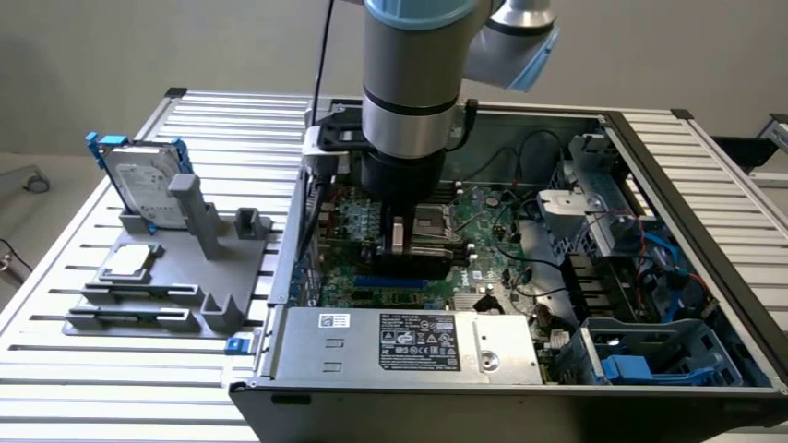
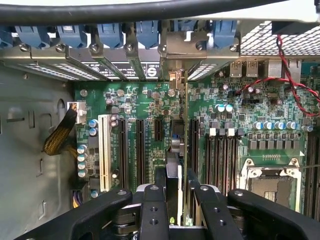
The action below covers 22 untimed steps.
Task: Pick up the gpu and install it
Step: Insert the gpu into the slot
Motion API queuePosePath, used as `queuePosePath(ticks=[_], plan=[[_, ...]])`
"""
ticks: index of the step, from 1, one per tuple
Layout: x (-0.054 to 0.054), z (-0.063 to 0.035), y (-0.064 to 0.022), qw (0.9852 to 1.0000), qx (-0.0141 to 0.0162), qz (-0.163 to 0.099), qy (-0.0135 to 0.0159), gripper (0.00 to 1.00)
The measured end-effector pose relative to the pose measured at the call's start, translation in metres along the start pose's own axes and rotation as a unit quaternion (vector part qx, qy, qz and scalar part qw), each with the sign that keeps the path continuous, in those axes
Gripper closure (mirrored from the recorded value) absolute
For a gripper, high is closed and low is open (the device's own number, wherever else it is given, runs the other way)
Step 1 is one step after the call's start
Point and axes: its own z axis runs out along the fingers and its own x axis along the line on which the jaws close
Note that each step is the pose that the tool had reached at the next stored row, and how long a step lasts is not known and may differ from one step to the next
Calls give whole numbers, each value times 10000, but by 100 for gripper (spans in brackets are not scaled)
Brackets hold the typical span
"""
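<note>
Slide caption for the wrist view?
Black fingers grip the green gpu card with black cooler edge-on over the green motherboard.

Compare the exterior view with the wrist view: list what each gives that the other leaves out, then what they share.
Exterior view: the hard drive in its blue frame and the processor chip on the grey fixture beside the case, plus the power supply and the arm's body.
Wrist view: the white slot, the blue latches along the case's rear wall, and a yellow cable bundle.
Both: the green motherboard, and the gripper closed on the gpu, held edge-on at the slots.
</note>
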Motion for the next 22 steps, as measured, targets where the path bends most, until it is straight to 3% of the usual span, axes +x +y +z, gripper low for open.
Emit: queuePosePath(ticks=[8,22], plan=[[2,65,16,10000,0,-2,1,74],[3,91,17,9999,-5,-148,5,74]])
